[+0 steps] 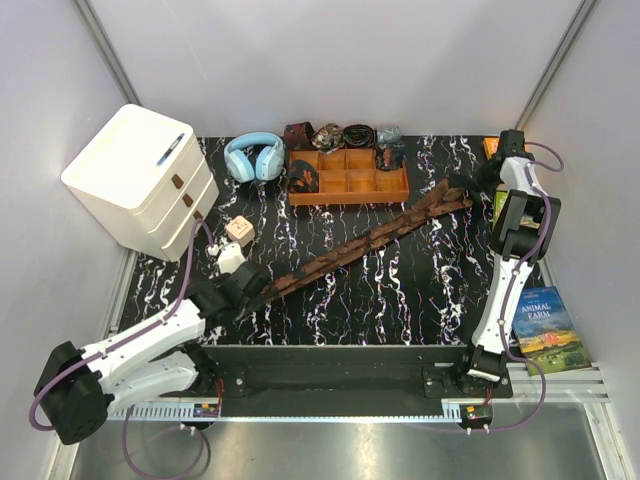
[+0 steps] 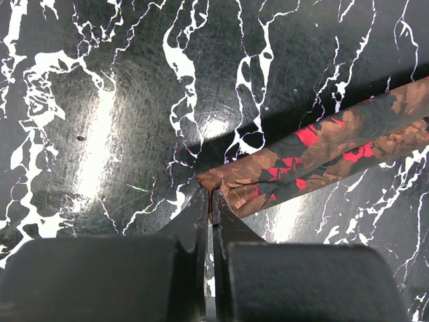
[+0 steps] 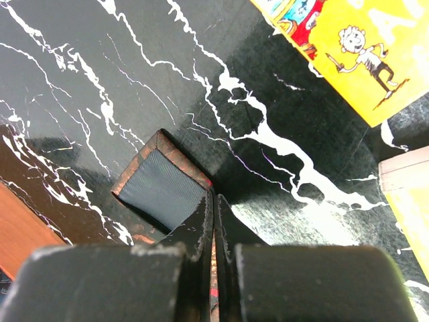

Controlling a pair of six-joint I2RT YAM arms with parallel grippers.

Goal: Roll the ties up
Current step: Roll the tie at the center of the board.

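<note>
One long dark brown tie (image 1: 370, 238) with a reddish-tan pattern lies stretched diagonally across the black marbled table, from near left to far right. My left gripper (image 1: 252, 291) is shut on its near fold, where it is doubled in half, and pinches the fabric at table level. My right gripper (image 1: 470, 187) is shut on the wide far end, whose grey lining (image 3: 161, 186) is folded up beside the fingers. In the left wrist view the tie runs away to the upper right.
An orange-brown wooden tray (image 1: 349, 190) with compartments stands at the back, rolled items behind it. Blue headphones (image 1: 254, 157) and a white drawer unit (image 1: 140, 179) are at the back left. A yellow book (image 3: 355, 47) and another book (image 1: 545, 322) lie at the right.
</note>
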